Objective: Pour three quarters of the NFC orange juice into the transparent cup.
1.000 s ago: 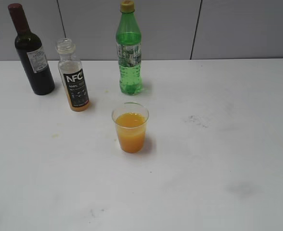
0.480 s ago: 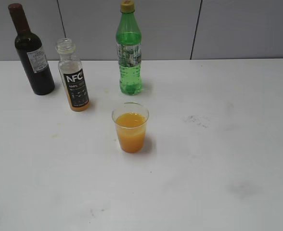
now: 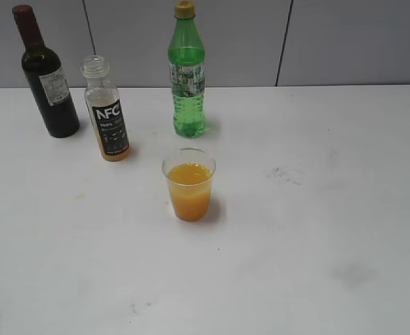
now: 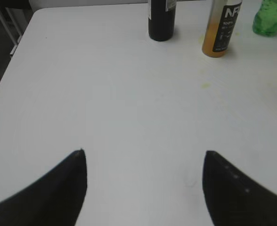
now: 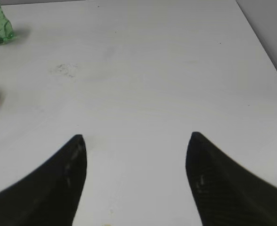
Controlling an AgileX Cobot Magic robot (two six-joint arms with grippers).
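Observation:
The NFC orange juice bottle (image 3: 107,110) stands upright and uncapped at the back left, with a little orange liquid at its bottom. It also shows in the left wrist view (image 4: 222,28). The transparent cup (image 3: 189,184) stands in front of it near the middle, holding orange juice to well over half its height. My left gripper (image 4: 144,155) is open and empty over bare table, far in front of the bottle. My right gripper (image 5: 136,139) is open and empty over bare table to the right. Neither arm shows in the exterior view.
A dark wine bottle (image 3: 46,75) stands left of the juice bottle. A taller green bottle (image 3: 187,72) stands behind the cup. The white table (image 3: 316,209) ends at a grey wall behind. Its left edge shows in the left wrist view (image 4: 6,61).

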